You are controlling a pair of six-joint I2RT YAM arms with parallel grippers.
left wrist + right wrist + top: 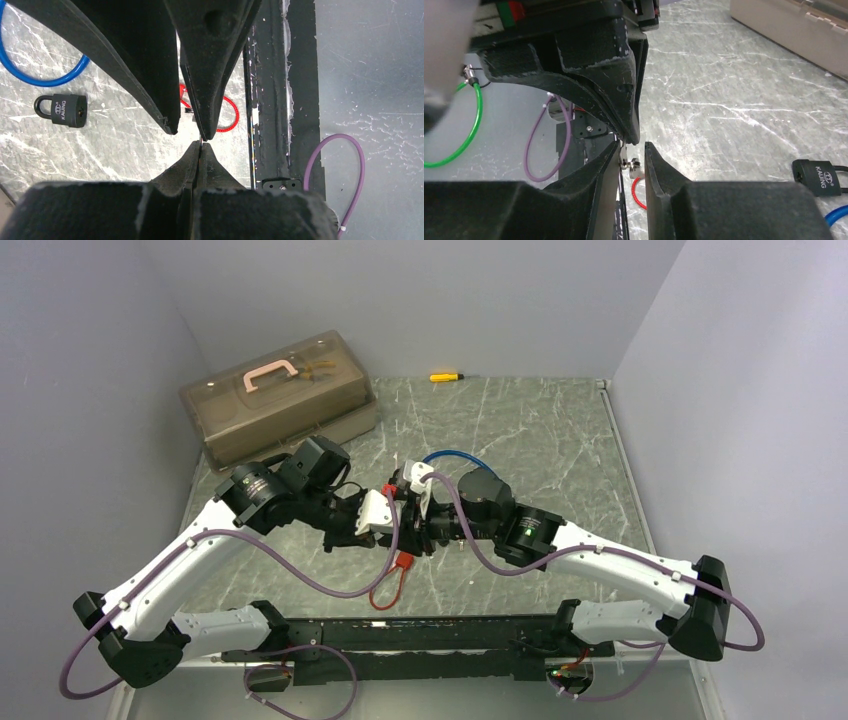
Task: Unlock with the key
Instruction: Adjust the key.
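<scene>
Over the middle of the table (pixel 540 440), my left gripper (pixel 201 146) is pressed together, pinching a small metal key (pixel 629 162) at its tips. My right gripper (pixel 632 150) meets it tip to tip, jaws partly spread, with the key in the gap between them. The black padlock (pixel 63 110) lies flat on the table, apart from both grippers, near a blue cable loop (pixel 836 215).

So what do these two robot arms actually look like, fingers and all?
Both the left arm and right arm have white shells between chunky black joints, with a purple cable looping loosely along each. A small green light glows on one right-arm joint. The left gripper and right gripper have black, wedge-shaped fingers with scuffed, greyish edges.
</scene>
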